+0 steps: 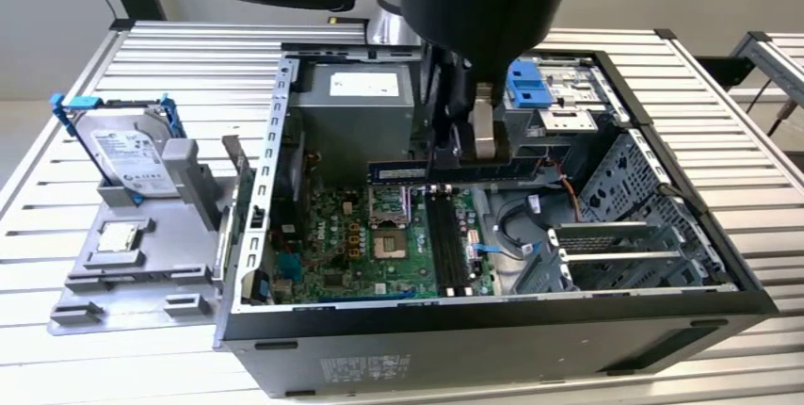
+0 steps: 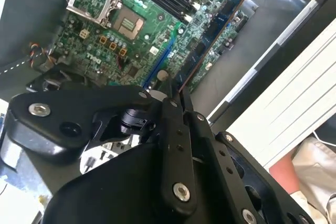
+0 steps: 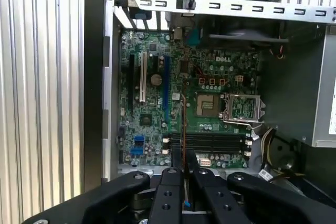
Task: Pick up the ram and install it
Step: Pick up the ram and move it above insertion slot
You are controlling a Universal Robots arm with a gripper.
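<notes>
The ram [image 1: 415, 170] is a long dark stick with a copper-brown edge, held level above the motherboard [image 1: 364, 264] inside the open computer case [image 1: 503, 339]. My gripper [image 1: 483, 153] is shut on it near its middle. In the second wrist view the ram [image 2: 210, 38] runs out from the fingertips [image 2: 185, 98] over the board. In the first wrist view the ram [image 3: 184, 129] shows edge-on as a thin line above the gripper [image 3: 185, 174]. The black memory slots [image 3: 212, 142] lie beside the processor socket [image 3: 209, 106], below the stick and apart from it; the same slots [image 1: 446, 235] sit under the gripper.
A grey power supply [image 1: 358, 108] and a blue-latched drive bay [image 1: 530, 85] stand at the case's far side. Loose cables [image 1: 515, 226] lie on the exterior view's right of the slots. Outside the case, a grey fixture [image 1: 126, 264] holds a hard drive [image 1: 132, 155] on the slatted table [image 1: 188, 56].
</notes>
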